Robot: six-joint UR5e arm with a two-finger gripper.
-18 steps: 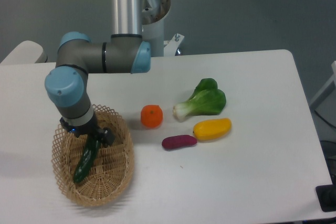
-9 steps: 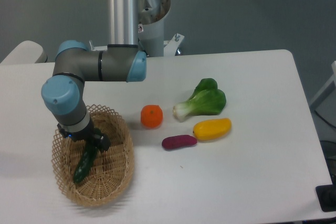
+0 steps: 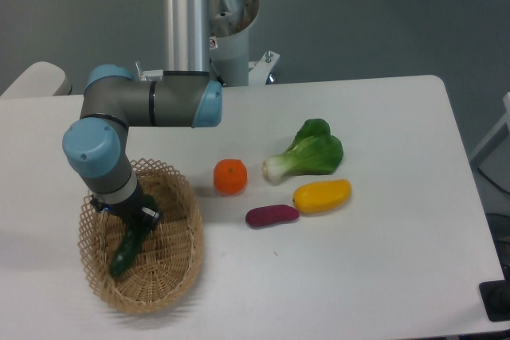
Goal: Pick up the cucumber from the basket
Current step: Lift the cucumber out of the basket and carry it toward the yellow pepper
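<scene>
The dark green cucumber [image 3: 124, 252] lies lengthwise in the tan wicker basket [image 3: 194, 238] at the front left of the table. My gripper [image 3: 127, 217] points down into the basket over the cucumber's far end. Its dark fingers [image 3: 150, 214] stand closed on either side of that end, gripping it. The wrist hides the cucumber's top tip and the contact point.
To the right of the basket sit an orange [image 3: 230, 176], a purple oblong vegetable [image 3: 272, 215], a yellow vegetable [image 3: 322, 195] and a bok choy [image 3: 309, 153]. The arm's base column [image 3: 188, 13] rises at the table's back edge.
The gripper has shifted slightly left and lower into the basket, onto the cucumber's far end. The cucumber lies about where it was.
</scene>
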